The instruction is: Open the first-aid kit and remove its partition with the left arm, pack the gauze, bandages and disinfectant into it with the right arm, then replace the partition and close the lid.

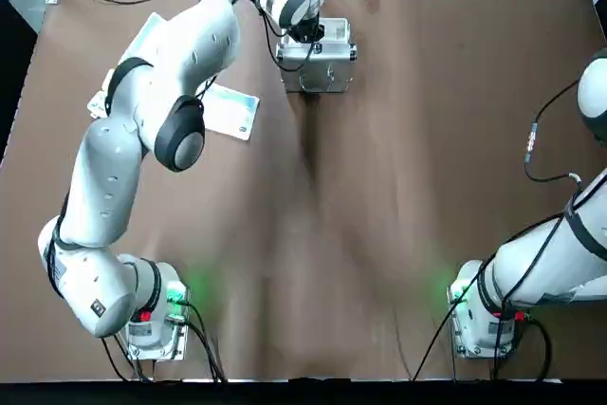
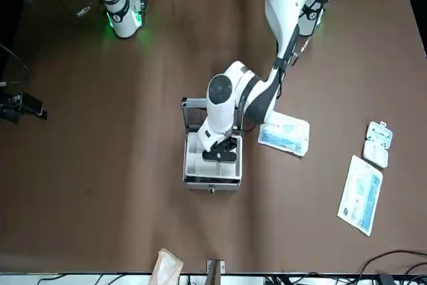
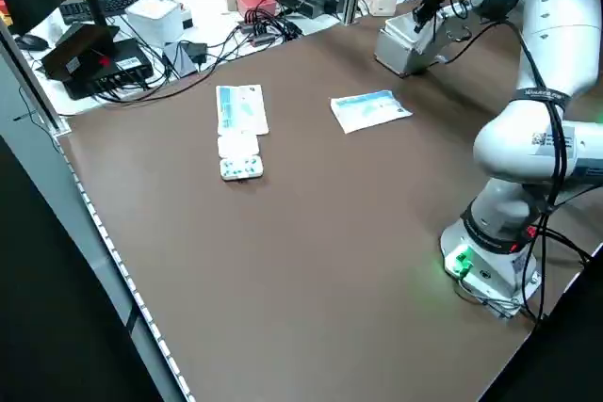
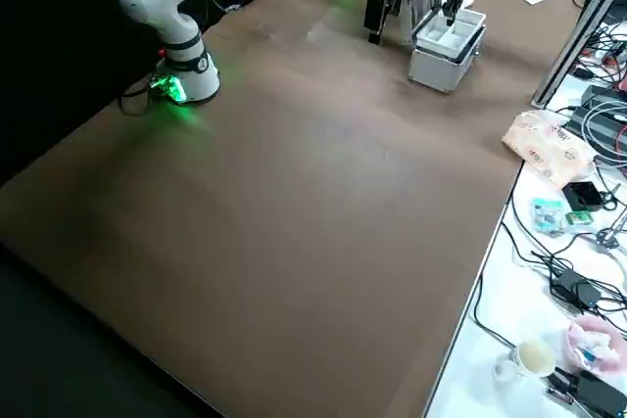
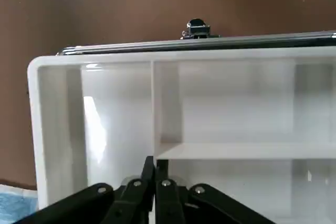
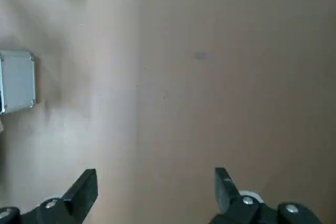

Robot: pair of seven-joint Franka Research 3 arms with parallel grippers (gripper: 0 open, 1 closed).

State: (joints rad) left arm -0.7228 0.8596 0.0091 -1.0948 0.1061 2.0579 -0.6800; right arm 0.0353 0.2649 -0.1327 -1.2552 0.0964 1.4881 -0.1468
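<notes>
Nearby: blue-white pack (image 2: 285, 133) beside first-aid kit (image 2: 211, 165) | flat packets (image 2: 361, 195) well apart

Left end effector (image 2: 220, 151) covers a small part of first-aid kit (image 2: 212, 183) opening; flat packs (image 2: 285, 134) lie beside; table (image 1: 398, 187) centre bare.

White jointed arms (image 1: 152, 130), dark grey joint caps, green-lit bases, black cables.
</notes>
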